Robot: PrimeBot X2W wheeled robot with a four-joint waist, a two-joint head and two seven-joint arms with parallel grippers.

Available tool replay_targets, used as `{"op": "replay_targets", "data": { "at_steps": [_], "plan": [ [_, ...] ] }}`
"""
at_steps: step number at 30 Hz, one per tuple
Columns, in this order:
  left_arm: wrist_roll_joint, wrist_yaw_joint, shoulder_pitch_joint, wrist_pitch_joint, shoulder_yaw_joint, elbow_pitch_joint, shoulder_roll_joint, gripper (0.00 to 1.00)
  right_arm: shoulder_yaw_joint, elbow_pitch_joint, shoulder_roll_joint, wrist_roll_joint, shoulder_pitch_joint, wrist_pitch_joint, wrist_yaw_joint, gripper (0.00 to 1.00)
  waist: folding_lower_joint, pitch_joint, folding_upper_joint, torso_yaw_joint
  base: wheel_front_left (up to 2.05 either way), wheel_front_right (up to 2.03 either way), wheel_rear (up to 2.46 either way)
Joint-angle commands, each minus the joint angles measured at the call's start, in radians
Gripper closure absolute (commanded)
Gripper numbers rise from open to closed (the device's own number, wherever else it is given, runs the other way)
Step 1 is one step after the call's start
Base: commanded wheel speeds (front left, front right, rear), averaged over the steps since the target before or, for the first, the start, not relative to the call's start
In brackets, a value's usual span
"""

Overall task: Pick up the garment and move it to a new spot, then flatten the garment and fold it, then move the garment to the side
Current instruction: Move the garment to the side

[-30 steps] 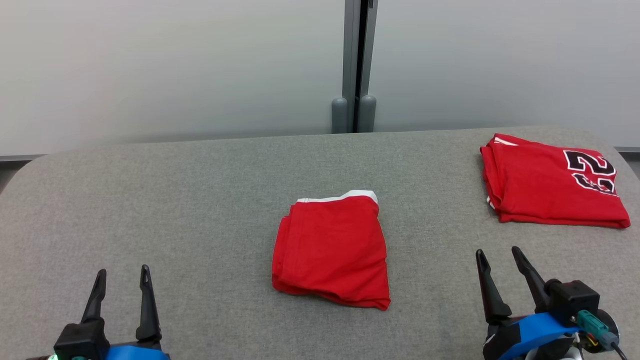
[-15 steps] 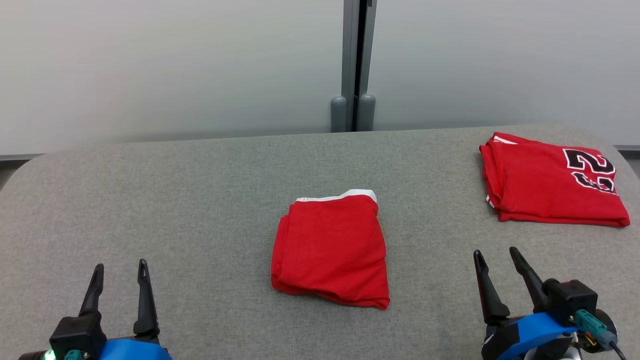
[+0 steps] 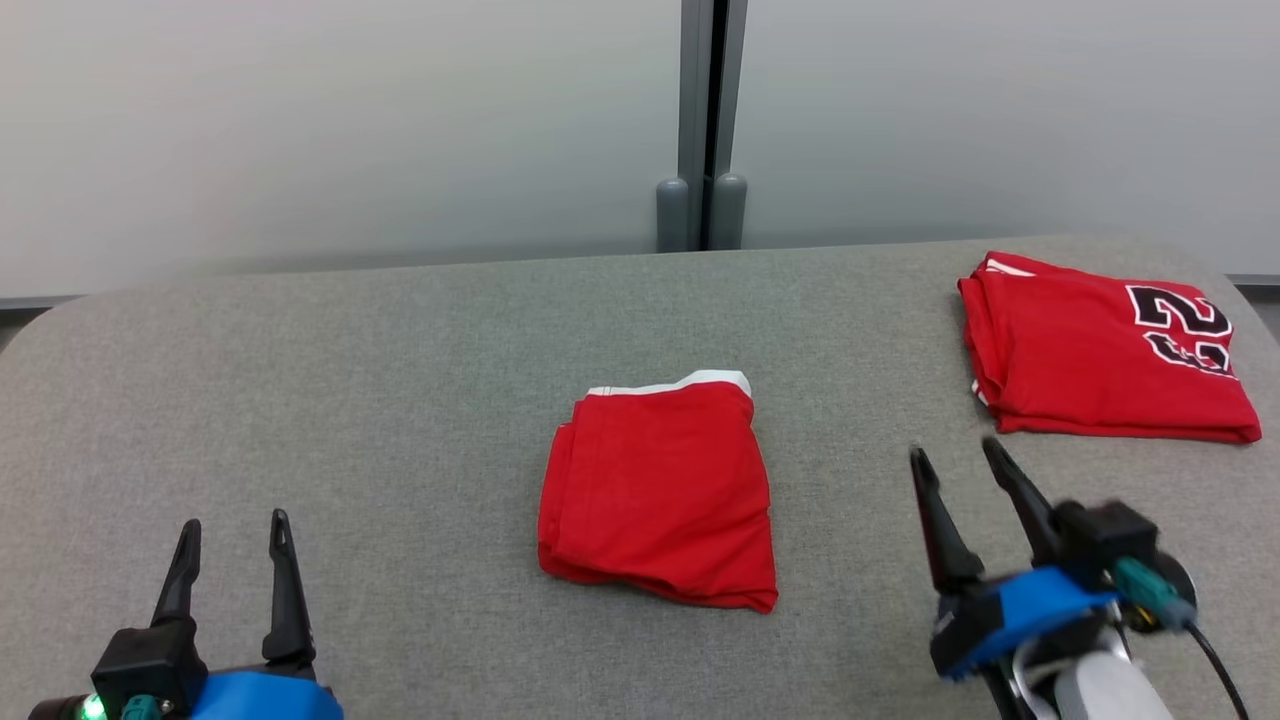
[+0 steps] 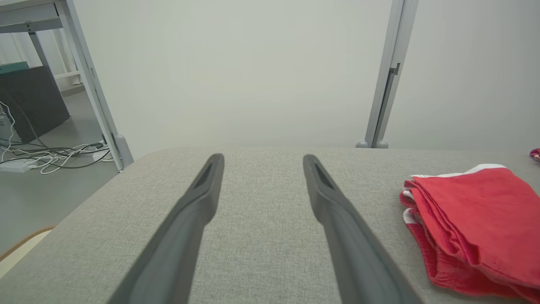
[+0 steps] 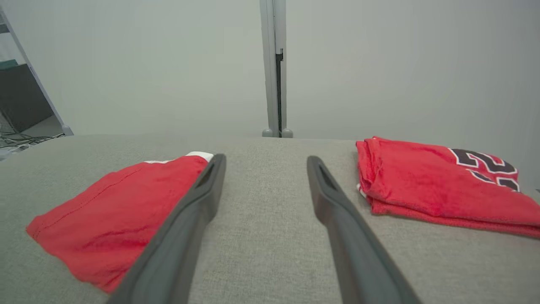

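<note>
In your head view, the folded red garment (image 3: 660, 490) lies in the middle of the table (image 3: 350, 380). The left gripper (image 3: 234, 520) and right gripper (image 3: 952, 447) are low on either side of it, both spread and empty, and a jersey (image 3: 1100, 365) lies at the far right. In your left wrist view, the spread fingers (image 4: 198, 202) hang over bare table with the garment (image 4: 472, 219) off to the right. In your right wrist view, the fingers (image 5: 337, 211) point at the gap between garment (image 5: 118, 211) and jersey (image 5: 430, 185).

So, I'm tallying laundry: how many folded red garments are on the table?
2. The white-trimmed garment lies midway on the grey table; the numbered jersey lies at its far right corner. Nothing seems to hide more.
</note>
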Motion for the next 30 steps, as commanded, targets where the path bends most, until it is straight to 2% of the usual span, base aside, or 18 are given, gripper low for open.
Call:
{"op": "replay_targets", "data": {
  "at_steps": [1,6,13,22,30],
  "plan": [
    [-0.004,0.004,-0.025,0.0,-0.007,-0.004,0.006,0.0,0.021,0.012,0.0,-0.002,-0.05,0.007,0.0,0.0,0.0,0.009,0.0,0.007,0.0,0.0,0.0],
    [0.0,0.007,-0.048,-0.005,-0.015,-0.008,0.009,0.0,0.091,0.092,-0.001,0.021,-0.206,0.04,0.0,0.0,0.0,0.041,0.0,0.026,0.0,0.0,0.0],
    [0.0,0.01,-0.088,-0.022,-0.03,-0.006,0.007,0.0,0.188,0.323,-0.001,0.056,-0.386,0.079,0.0,0.0,0.0,0.101,0.0,0.064,0.0,0.0,0.0],
    [-0.01,0.022,-0.129,-0.055,-0.054,0.029,-0.007,0.0,0.286,0.612,-0.001,0.1,-0.462,0.03,0.0,0.0,0.0,0.162,0.0,0.108,0.0,0.0,0.0],
    [-0.016,0.031,-0.157,-0.076,-0.064,0.055,-0.011,0.0,0.377,0.752,-0.002,0.153,-0.471,-0.005,0.0,0.0,0.0,0.191,0.0,0.114,0.0,0.0,0.0]
  ]
}}
